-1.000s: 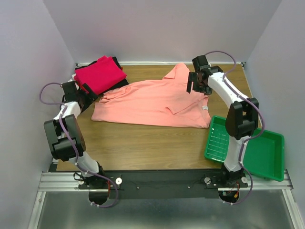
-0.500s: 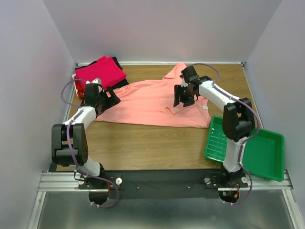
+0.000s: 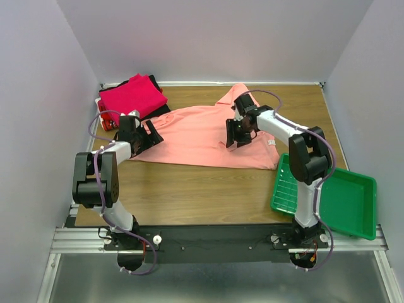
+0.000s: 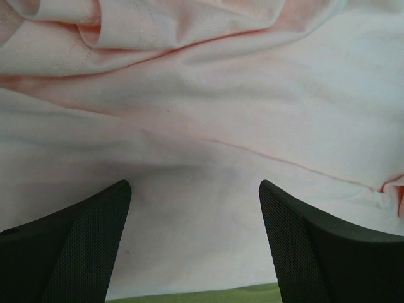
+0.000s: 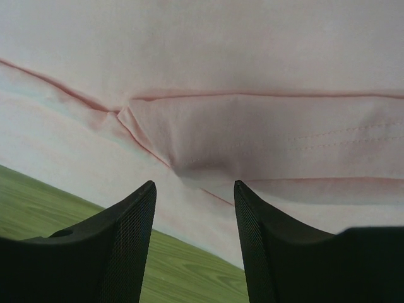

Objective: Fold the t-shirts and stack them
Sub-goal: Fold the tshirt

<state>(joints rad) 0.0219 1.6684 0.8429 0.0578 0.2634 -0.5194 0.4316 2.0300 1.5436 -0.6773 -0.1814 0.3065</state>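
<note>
Evidently the fold of the plain salmon-pink cotton t-shirt is only being set up. In the top view it lies spread, partly doubled over, across the middle of the brown wooden table. The folded pile of magenta, red and black shirts sits at the far left corner, and the green plastic tray sits at the near right (it plays no part here). The left gripper is at the shirt's left edge and the right gripper is down on its right half. From the left wrist, the black mesh-faced fingers stand wide apart above smooth pink cloth and hold nothing. From the right wrist, the fingers are spaced narrower apart. They sit astride a raised crease near the cloth's edge, with no fabric visibly pinched. Judging by this, the grasp comes next: both jaws must go lower and close on cloth, preferably on a single layer. Then both arms should lift together and carry the fabric across.
</note>
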